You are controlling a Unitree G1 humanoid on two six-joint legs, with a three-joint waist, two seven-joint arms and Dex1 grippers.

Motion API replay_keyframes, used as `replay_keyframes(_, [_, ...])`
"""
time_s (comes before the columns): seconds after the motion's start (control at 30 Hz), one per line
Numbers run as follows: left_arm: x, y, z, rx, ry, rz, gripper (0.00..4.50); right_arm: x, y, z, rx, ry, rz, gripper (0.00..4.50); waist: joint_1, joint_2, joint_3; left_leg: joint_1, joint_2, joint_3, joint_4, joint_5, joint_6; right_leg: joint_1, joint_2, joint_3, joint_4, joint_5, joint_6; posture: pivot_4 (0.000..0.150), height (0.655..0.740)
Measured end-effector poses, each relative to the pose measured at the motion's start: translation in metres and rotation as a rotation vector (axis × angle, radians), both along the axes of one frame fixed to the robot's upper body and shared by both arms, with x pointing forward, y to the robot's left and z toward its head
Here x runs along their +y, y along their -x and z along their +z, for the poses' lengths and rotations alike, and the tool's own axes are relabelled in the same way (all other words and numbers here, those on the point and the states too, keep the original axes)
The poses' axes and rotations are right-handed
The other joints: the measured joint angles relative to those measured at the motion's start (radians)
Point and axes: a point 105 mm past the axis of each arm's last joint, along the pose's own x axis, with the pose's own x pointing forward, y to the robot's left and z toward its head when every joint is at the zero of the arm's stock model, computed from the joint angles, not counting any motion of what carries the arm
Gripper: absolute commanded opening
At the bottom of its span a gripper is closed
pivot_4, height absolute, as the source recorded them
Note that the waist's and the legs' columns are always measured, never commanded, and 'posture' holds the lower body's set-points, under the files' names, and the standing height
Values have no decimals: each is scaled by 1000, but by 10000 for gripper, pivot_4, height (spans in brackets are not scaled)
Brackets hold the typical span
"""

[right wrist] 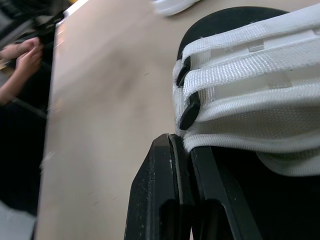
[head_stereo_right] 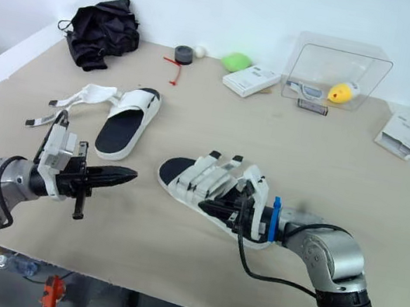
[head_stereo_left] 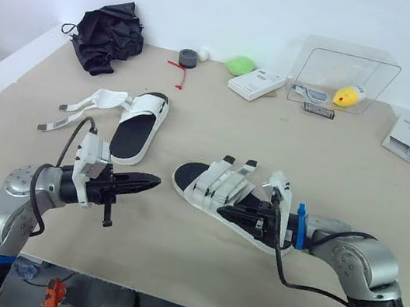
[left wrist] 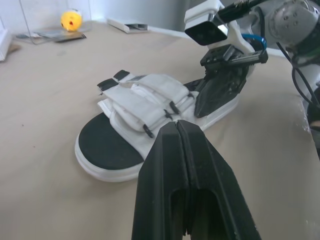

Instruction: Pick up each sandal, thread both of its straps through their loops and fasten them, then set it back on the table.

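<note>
The right-hand end of the fastened sandal (head_stereo_left: 211, 188) is hidden under the right gripper (head_stereo_left: 225, 209), so its outline there is cut off. The right wrist view shows this gripper's fingers (right wrist: 160, 200) pressed together, tips against the edge of a white strap; it is hard to make out whether they pinch any of it.

This sandal lies on the desk (head_stereo_left: 329, 166) in front of the robot. Its long axis is slanted: the left end is farther away, and the right end is nearer the robot. Both straps are closed across it, and their black tabs point away from the robot.

The left gripper (head_stereo_left: 156, 182) hovers just left of that sandal's left end, apart from it. Its fingers are closed on nothing and aim along the desk towards the sandal.

The open sandal (head_stereo_left: 137, 128) lies beyond the left gripper, lengthwise away from the robot. Its loose straps are splayed flat to the left.
</note>
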Motion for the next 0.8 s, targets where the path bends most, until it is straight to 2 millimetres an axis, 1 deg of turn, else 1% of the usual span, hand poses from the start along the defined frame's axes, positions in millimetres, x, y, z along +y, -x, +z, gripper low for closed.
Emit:
replay_keyframes(0.03, [-2,-1,1,-3,9,-1,0,-8,-9,2,-15,5,-69,1176,1,0,0,0,0,0,0,0,-1,0,0,0,0,0,1,1500,7400])
replay_keyframes(0.07, [-6,-4,3,-9,20,-10,0,-24,-26,9,-42,11,-192,1176,1,0,0,0,0,0,1,3,-4,0,0,1,0,1,2,1500,7400])
replay_keyframes(0.1, [-9,-5,4,-12,23,-14,0,-37,-36,14,-59,9,-281,1176,2,0,0,-1,0,1,1,3,-5,-1,0,1,0,2,2,1500,7400])
replay_keyframes(0.17, [-11,-12,4,-19,17,1,0,-64,-49,28,-100,-5,-445,1176,3,0,0,-1,-1,2,1,4,-5,-1,-1,3,0,4,2,1500,7400])
replay_keyframes(0.2, [-13,-20,1,-20,11,23,0,-82,-55,38,-137,-2,-553,1176,2,0,0,-1,-1,3,0,4,-5,-2,0,4,0,4,2,1500,7400])
replay_keyframes(0.27, [-14,-24,-4,-15,2,38,0,-93,-60,44,-152,-2,-640,1176,-1,0,0,-2,-1,4,0,3,-5,-4,0,6,0,4,3,1500,7400])
replay_keyframes(0.3, [-19,-30,-6,-9,12,45,0,-107,-69,49,-155,-5,-763,1176,-5,0,0,-2,-1,7,0,3,-5,-7,1,9,2,4,3,1500,7400])
replay_keyframes(0.4, [-27,-33,-6,-15,20,41,0,-135,-77,45,-101,15,-985,1176,-8,0,0,-4,-1,10,-3,3,-5,-11,2,13,2,5,3,1500,7400])
replay_keyframes(0.43, [-28,-35,-5,-19,27,45,0,-140,-77,41,-76,18,-1028,1176,-8,0,0,-4,-1,11,-4,3,-5,-12,2,14,3,5,3,1500,7400])
replay_keyframes(0.5, [-31,-39,-2,-21,44,49,0,-142,-78,32,-36,29,-1068,1176,-10,0,0,-4,-1,12,-6,3,-5,-13,2,15,2,5,3,1500,7400])
replay_keyframes(0.53, [-32,-40,-2,-20,48,53,0,-139,-80,30,-25,29,-1071,1176,-14,0,0,-4,-1,12,-6,3,-5,-13,2,16,2,5,3,1500,7400])
replay_keyframes(0.57, [-34,-42,-1,-23,52,52,0,-137,-83,29,-25,35,-1073,7655,-17,0,0,-3,-1,13,-6,3,-5,-13,2,16,3,5,3,1500,7400])
replay_keyframes(0.6, [-38,-42,2,-29,67,46,0,-137,-87,26,-16,47,-1077,12330,-26,0,0,-3,-1,13,-5,3,-5,-13,2,17,2,5,5,1500,7400])
replay_keyframes(0.63, [-38,-42,2,-29,67,46,0,-137,-87,26,-15,47,-1077,12330,-27,0,0,-3,-1,13,-5,3,-5,-13,2,17,2,5,5,1500,7400])
replay_keyframes(0.67, [-38,-43,1,-25,69,50,0,-136,-87,22,-6,50,-1072,18202,-27,0,0,-3,-1,14,-5,3,-5,-13,2,18,2,6,5,1500,7400])
replay_keyframes(0.7, [-38,-43,1,-23,70,54,0,-134,-88,22,-9,52,-1063,19891,-28,0,0,-3,-1,14,-5,3,-5,-13,2,18,2,6,5,1500,7400])
replay_keyframes(0.73, [-38,-43,0,-20,70,55,0,-132,-88,22,-12,51,-1050,25095,-28,0,0,-3,-1,14,-5,3,-5,-13,2,19,2,6,5,1500,7400])
replay_keyframes(0.8, [-37,-42,-4,-8,68,59,0,-131,-88,24,-14,59,-1022,31362,-28,0,0,-3,-1,15,-5,3,-5,-13,2,19,2,6,5,1500,7400])
